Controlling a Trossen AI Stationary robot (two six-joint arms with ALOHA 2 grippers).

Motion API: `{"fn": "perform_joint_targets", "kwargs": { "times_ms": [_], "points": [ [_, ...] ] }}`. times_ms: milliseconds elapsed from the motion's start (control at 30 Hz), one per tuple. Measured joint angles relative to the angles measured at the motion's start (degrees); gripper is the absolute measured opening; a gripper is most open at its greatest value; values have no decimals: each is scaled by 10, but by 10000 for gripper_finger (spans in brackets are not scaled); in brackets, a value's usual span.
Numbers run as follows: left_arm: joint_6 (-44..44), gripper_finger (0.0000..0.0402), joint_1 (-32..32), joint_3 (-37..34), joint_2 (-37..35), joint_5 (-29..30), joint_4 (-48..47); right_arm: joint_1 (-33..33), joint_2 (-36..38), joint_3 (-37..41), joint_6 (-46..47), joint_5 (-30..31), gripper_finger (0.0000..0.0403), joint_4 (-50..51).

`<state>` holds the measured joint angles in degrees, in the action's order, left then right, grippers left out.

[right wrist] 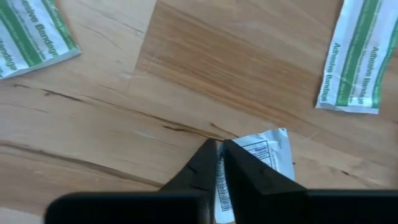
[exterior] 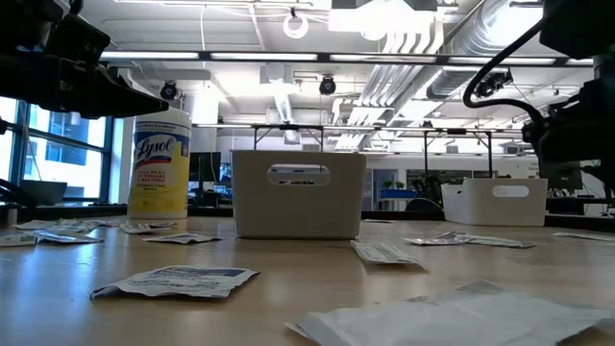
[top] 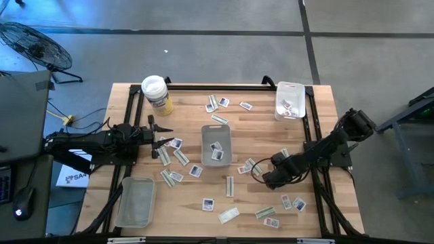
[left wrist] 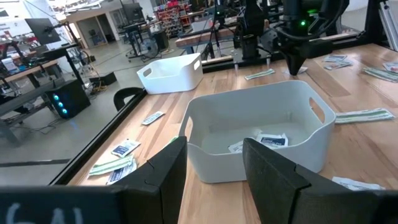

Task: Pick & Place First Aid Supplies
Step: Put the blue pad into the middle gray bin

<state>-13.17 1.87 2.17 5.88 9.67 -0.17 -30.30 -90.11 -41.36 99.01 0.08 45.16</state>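
Two grippers | right gripper (right wrist: 219, 163) fingers clamped on white packet (right wrist: 264, 158), bandage strips (right wrist: 357, 56) nearby | left gripper (left wrist: 214, 171) fingers apart facing tray (left wrist: 261, 127)

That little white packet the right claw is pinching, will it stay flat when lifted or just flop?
Probably it flops a bit: the white packet looks thin and its free corner already curls off the table. It likely weighs almost nothing. Pinched at one edge by the right claw, it may swing or slip if its wrapper is slick.
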Motion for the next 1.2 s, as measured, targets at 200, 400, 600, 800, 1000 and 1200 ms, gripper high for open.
{"fn": "perform_joint_targets", "kwargs": {
  "times_ms": [200,400,600,800,1000,1200],
  "points": [
    [0,154,0,0,0,0,0,0,-3,-21,-24,5,4,12],
    [0,154,0,0,0,0,0,13,-4,-112,-127,68,2,25],
    [0,154,0,0,0,0,0,54,-4,-217,-378,197,1,-31],
    [0,154,0,0,0,0,0,106,-3,-271,-756,273,1,-265],
    [0,154,0,0,0,0,0,171,-25,-272,-914,237,1,-426],
    [0,154,0,0,0,0,0,222,-98,-271,-917,176,1,-425]
  ]
}}
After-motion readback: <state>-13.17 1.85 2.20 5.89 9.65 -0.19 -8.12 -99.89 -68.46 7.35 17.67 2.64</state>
